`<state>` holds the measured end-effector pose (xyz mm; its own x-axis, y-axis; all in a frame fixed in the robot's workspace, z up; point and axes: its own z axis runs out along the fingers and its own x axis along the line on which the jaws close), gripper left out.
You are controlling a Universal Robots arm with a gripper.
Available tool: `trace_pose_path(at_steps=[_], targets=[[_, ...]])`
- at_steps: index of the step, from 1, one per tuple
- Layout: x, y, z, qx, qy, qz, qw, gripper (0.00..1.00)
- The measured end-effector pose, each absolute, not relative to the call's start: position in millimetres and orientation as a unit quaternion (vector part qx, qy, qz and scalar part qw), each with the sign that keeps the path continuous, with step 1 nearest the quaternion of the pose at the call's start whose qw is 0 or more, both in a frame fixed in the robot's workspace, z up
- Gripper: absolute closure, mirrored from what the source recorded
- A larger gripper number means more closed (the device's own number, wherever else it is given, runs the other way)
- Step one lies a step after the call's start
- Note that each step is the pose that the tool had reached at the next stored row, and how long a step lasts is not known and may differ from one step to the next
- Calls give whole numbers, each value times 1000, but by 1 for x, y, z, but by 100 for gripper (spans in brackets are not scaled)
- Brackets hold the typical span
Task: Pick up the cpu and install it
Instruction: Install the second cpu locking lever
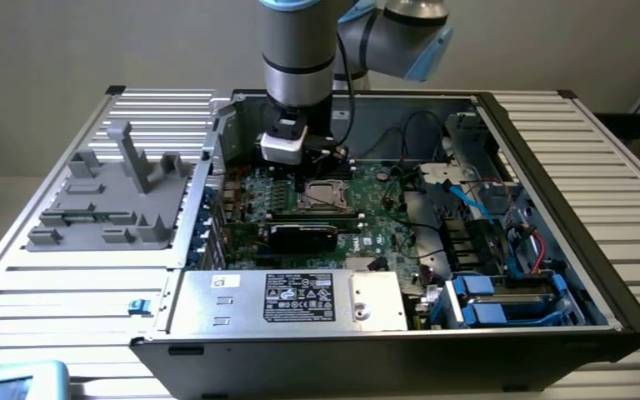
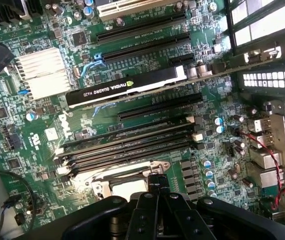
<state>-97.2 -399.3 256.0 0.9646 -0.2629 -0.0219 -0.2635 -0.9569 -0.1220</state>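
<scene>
**A:** cpu (image 1: 322,194), where is it?

**B:** Going across the exterior view from its left: grey moulded fixture (image 1: 109,200) on the slatted desk (image 1: 64,292), no chip on it that I can make out. Then the open PC case (image 1: 542,158) with the motherboard (image 1: 382,225). My arm hangs over the board's upper middle. Just below my tip is the socket, with a dull grey square in its metal frame. I take that square as the cpu, lying flat in the socket, but I can't tell if it is fully seated.

**A:** Fingers?

**B:** My fingers (image 2: 154,187) look closed, tips pressed together with nothing visible between them, right over the socket edge. The pale square is just beside them in the wrist view. Whether they touch it, I can't tell.

**A:** What's around it?

**B:** Memory slots (image 2: 127,142) run along one side of the socket. Graphics card (image 1: 303,233) is near it, toward the camera, and the labelled power supply (image 1: 287,300) is in front of that. Cables and blue drive bays (image 1: 498,304) are to the exterior view's right, well apart.

**A:** Handling?

**B:** My judgement: light, stiff and thin, with a smooth metal top that is likely slippery. The contact side and the socket are fragile. Take hold by two opposite edges, keep it level, no squeezing on the lid, no sliding across the socket.
</scene>
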Motion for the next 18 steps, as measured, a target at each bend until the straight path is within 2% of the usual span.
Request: trace_pose_path(at_steps=[8,18], targets=[[-97,-403,246,-988,133,7,76,89],[-97,-407,233,-987,133,11,86,89]])
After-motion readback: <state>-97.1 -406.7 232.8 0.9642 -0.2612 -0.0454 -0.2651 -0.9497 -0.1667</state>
